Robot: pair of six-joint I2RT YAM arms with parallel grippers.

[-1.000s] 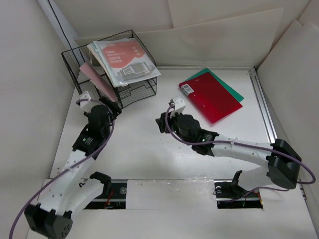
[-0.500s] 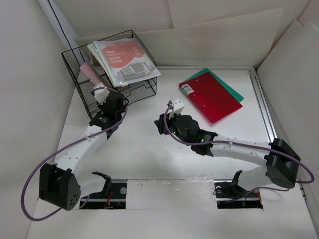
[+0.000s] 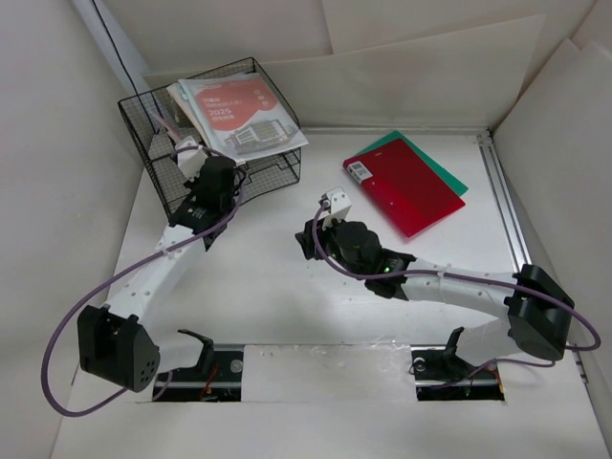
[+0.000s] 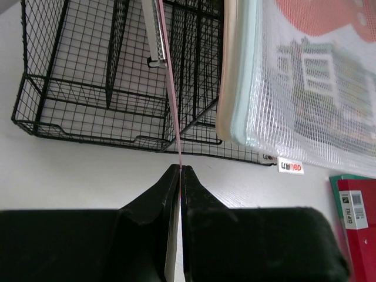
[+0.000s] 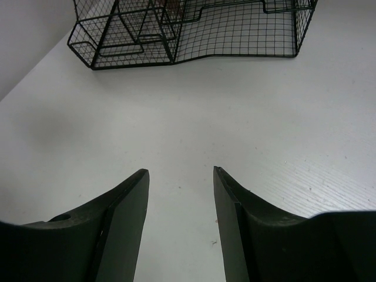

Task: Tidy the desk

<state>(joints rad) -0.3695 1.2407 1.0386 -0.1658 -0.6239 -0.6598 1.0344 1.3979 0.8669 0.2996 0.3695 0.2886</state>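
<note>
Since a second ago the left arm has swung up to the black wire basket, and the left jaws have snapped shut. They are now pinched tight on the edge of a thin pink sheet that runs up into the basket. The right jaws hang part-open with nothing between them, well above the white desk in front of the basket. The desk spreads under the basket and both arms. A mesh pouch holding a red-and-white booklet lies on top of the basket. Well off to the basket's right, a red folder lies on a green one — both flat on the desk.
</note>
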